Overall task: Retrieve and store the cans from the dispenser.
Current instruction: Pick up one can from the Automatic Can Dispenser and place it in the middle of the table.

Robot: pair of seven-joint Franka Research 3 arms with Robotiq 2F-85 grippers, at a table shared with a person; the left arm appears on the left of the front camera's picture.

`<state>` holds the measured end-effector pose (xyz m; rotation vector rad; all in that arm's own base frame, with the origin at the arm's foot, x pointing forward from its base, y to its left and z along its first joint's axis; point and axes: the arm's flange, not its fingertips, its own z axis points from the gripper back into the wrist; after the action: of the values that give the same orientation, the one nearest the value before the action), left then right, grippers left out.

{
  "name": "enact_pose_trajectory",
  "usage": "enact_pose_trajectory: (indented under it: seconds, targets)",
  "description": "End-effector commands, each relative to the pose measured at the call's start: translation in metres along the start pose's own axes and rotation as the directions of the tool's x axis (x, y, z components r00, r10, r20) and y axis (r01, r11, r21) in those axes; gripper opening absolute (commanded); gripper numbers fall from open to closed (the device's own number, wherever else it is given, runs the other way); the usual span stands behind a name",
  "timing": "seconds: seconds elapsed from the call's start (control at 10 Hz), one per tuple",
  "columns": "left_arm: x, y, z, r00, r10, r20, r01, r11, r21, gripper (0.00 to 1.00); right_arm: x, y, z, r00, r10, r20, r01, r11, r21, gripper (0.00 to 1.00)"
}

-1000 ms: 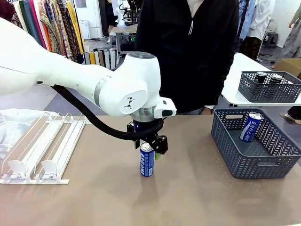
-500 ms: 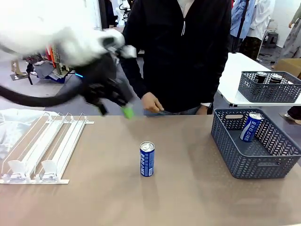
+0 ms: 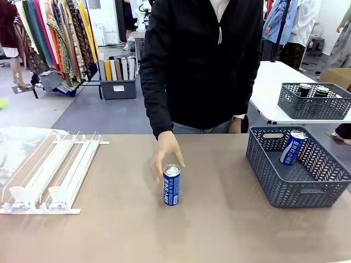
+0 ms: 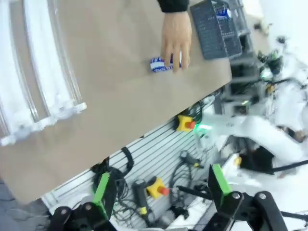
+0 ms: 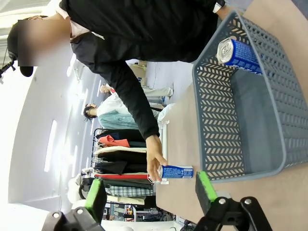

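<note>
Your blue can (image 3: 171,185) stands upright mid-tabletop (image 3: 219,230), and the person's hand (image 3: 165,153) is right behind it, touching its top. Reach in now and you risk clipping those fingers or tipping the can. Left gripper (image 4: 159,192) hangs high, fingers spread and empty; right gripper (image 5: 150,192) likewise. White lettering on the can, too small to read. Another blue can (image 3: 292,147) leans in the grey basket (image 3: 299,189); the dispenser (image 3: 49,170) sits empty.
</note>
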<state>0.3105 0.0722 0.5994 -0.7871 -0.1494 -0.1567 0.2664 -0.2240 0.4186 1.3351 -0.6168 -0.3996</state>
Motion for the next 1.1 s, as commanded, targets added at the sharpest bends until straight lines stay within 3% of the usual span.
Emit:
enact_pose_trajectory:
  seconds: [0.0, 0.3, 0.4, 0.5, 1.0]
  targets:
    - [-0.014, 0.047, 0.010, 0.994, 0.074, 0.078, -0.058, 0.980, -0.190, 1.00, 0.001, 0.002, 0.001, 1.000, 0.013, -0.004, -0.013, 1.000, 0.004, 1.00]
    - [-0.040, 0.111, 0.011, 0.972, 0.211, 0.105, -0.168, 0.931, -0.324, 1.00, 0.001, 0.002, 0.001, 1.000, 0.013, -0.004, -0.013, 1.000, 0.004, 1.00]
    - [-0.037, 0.116, 0.005, 0.968, 0.243, 0.058, -0.216, 0.931, -0.294, 1.00, 0.001, 0.002, 0.001, 1.000, 0.013, -0.004, -0.013, 1.000, 0.004, 1.00]
    - [-0.046, 0.113, 0.020, 0.969, 0.221, 0.112, -0.182, 0.943, -0.280, 1.00, 0.001, 0.002, 0.001, 1.000, 0.013, -0.004, -0.013, 1.000, 0.004, 1.00]
    - [-0.046, 0.113, 0.020, 0.969, 0.221, 0.112, -0.182, 0.943, -0.280, 1.00, 0.001, 0.002, 0.001, 1.000, 0.013, -0.004, -0.013, 1.000, 0.004, 1.00]
